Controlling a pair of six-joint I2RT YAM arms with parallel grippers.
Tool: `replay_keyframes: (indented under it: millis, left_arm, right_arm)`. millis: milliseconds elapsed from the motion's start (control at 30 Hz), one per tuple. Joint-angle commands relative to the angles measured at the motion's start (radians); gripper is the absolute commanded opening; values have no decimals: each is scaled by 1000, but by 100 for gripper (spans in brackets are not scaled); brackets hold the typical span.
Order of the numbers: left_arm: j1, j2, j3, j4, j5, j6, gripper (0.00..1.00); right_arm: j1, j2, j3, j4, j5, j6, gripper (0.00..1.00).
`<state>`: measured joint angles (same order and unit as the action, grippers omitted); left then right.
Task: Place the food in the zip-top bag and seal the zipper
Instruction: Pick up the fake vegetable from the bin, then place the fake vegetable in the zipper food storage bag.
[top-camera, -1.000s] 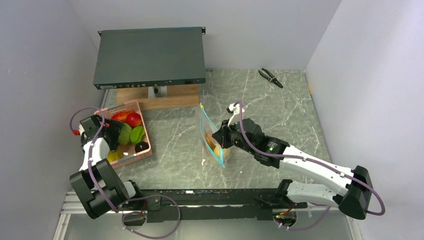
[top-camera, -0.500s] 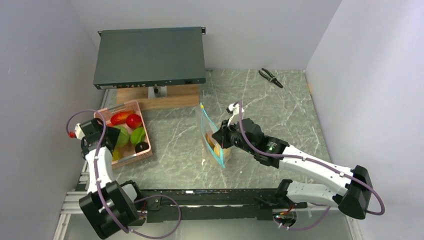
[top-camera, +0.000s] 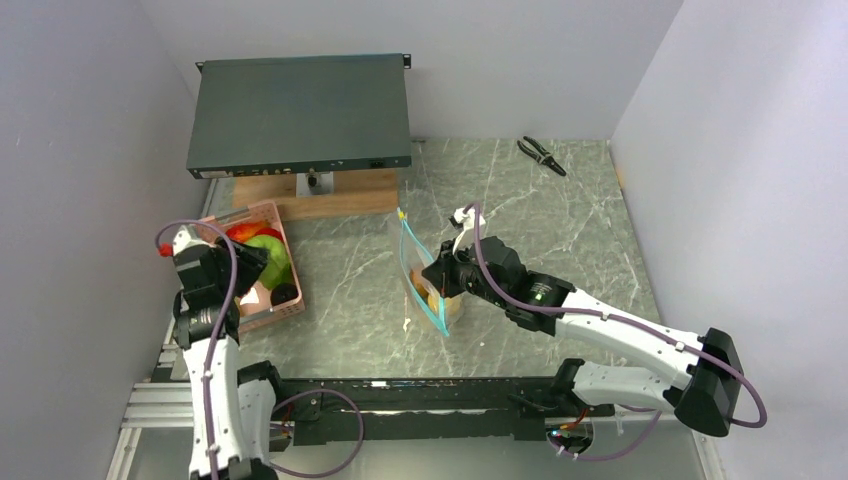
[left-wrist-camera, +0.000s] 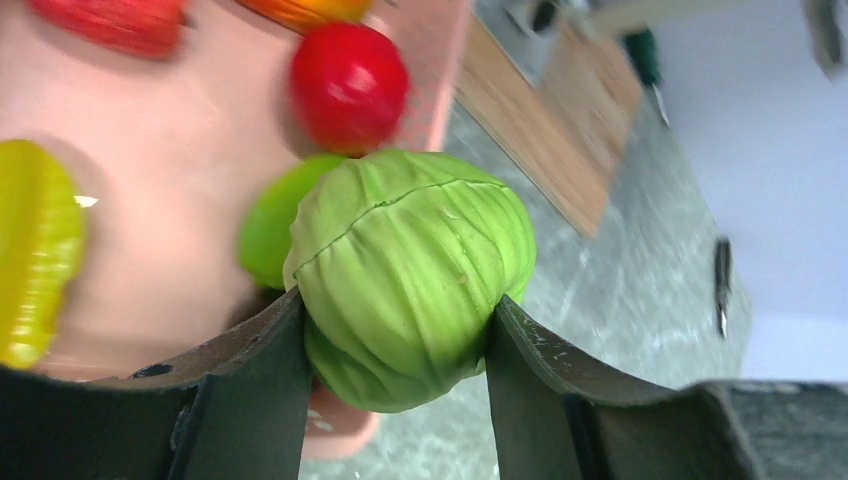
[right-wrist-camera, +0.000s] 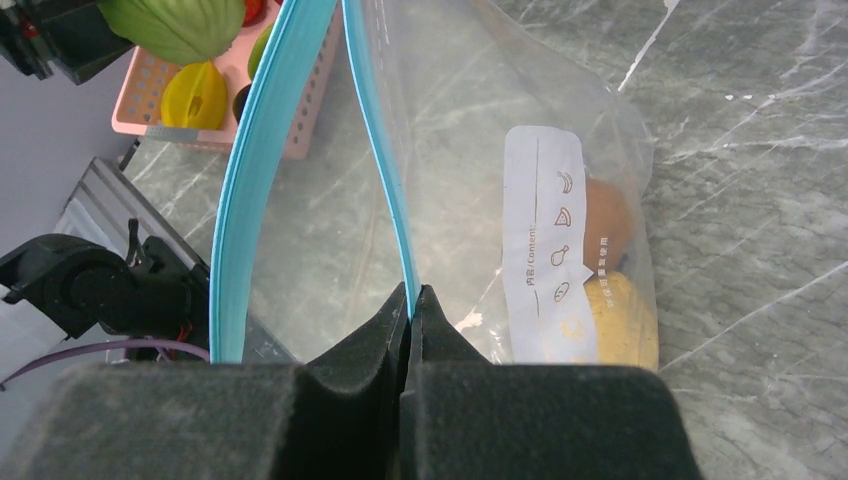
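Note:
My left gripper (left-wrist-camera: 395, 310) is shut on a round green vegetable (left-wrist-camera: 410, 275) and holds it just above the pink basket (left-wrist-camera: 170, 190); it also shows in the top view (top-camera: 268, 255). A red fruit (left-wrist-camera: 348, 85), a yellow one (left-wrist-camera: 35, 250) and a smaller green one (left-wrist-camera: 265, 225) lie in the basket, with a dark purple one (top-camera: 285, 293). My right gripper (right-wrist-camera: 412, 295) is shut on one side of the teal zipper (right-wrist-camera: 385, 170) and holds the clear zip-top bag (top-camera: 425, 285) open and upright. An orange piece (right-wrist-camera: 610, 215) and a yellow piece (right-wrist-camera: 625, 320) lie inside the bag.
A dark flat rack unit (top-camera: 300, 115) sits on a wooden block (top-camera: 330, 195) at the back left. Black pliers (top-camera: 541, 155) lie at the back right. Grey walls close in on the left and right.
My left gripper has lifted the round green vegetable out of the basket and turned toward the right. The right gripper and the bag have barely moved.

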<state>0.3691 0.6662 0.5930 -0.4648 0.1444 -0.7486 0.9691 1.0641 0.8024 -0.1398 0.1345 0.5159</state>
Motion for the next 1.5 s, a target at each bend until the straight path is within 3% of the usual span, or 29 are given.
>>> replay_keyframes:
  millis: [0,100,233,367,500,667,900,1000,1133,1467]
  left_arm:
    - [-104,-112,32,-14,162,54,41]
    - [-150,-183,23,25,306,29,41]
    - [-215,-229,7,210,524,-65,38]
    - [-318,-253,58,334,612,-110,36]
    - [-396,-245,52,583,711,-243,33]
    - [-550,-201,32,819,673,-329,30]
    - [-916,-7,41,958,479,-217,30]
    - [-1009,73,56,967,415,-151,30]
    - [-1035,119,53,880,339,-97,28]
    - [-1037,94,79,453,151,59,27]
  right_arm:
    - [-4,-18,25,35,-3,0,0]
    - [-4,-24,23,34,0,1,0]
    - [-5,-20,26,41,-9,5,0]
    - [-4,-7,38,46,-28,9,0]
    - [-4,-2,40,60,-41,13,0]
    - [-3,13,49,67,-70,27,0]
    - [-2,20,56,69,-83,35,0]
    - [-1,1,54,60,-73,41,0]
    - [-5,-45,56,53,-72,60,0]
    - [-4,-107,32,96,-58,64,0]
